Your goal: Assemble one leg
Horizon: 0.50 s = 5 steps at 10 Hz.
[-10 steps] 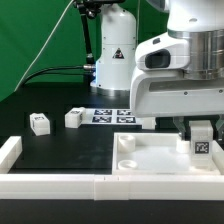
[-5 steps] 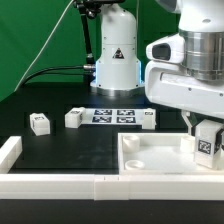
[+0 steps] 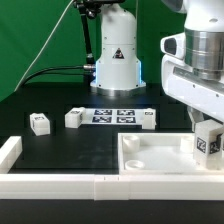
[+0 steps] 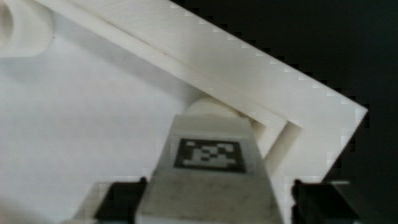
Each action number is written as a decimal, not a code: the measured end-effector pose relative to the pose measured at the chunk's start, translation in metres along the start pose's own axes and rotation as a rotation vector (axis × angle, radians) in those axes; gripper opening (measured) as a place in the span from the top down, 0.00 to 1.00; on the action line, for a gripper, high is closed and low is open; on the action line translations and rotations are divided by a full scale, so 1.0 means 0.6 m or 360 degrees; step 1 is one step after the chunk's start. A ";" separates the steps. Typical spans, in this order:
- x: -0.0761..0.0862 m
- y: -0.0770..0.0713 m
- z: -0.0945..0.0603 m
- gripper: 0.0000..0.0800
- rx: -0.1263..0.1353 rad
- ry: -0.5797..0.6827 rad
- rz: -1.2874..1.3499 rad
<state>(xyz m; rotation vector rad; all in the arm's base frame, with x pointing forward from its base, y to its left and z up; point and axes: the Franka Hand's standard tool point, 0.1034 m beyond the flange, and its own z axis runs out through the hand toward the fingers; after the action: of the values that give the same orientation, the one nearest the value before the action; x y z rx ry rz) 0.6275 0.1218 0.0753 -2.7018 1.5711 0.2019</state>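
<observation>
Grips the leg (image 3: 208, 143) between clenched jaws, at the corner of the white panel (image 3: 150, 158) on the exterior view's right. Leaves spare legs (image 3: 74, 118) by the marker board (image 3: 110, 114) on the desk (image 3: 60, 145). Risks jamming on the raised rim if tilted off the corner hole.

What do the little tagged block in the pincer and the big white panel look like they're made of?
The leg in the pincer looks like matte white plastic, perhaps printed: opaque, chunky, no shine or grain. Its black-and-white tag seems a flat printed sticker. The panel looks like the same matte white plastic: smooth face, raised rim, round moulded corner recesses.
</observation>
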 end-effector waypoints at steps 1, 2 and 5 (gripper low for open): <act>-0.002 -0.001 0.000 0.35 0.0002 -0.0006 0.0005; -0.002 -0.001 0.001 0.35 0.0002 -0.0002 -0.0239; -0.009 0.001 0.007 0.20 0.0004 -0.0005 -0.0953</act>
<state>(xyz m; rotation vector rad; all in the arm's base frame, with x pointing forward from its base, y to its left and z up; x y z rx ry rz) 0.6239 0.1265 0.0720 -3.0051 0.6959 0.1881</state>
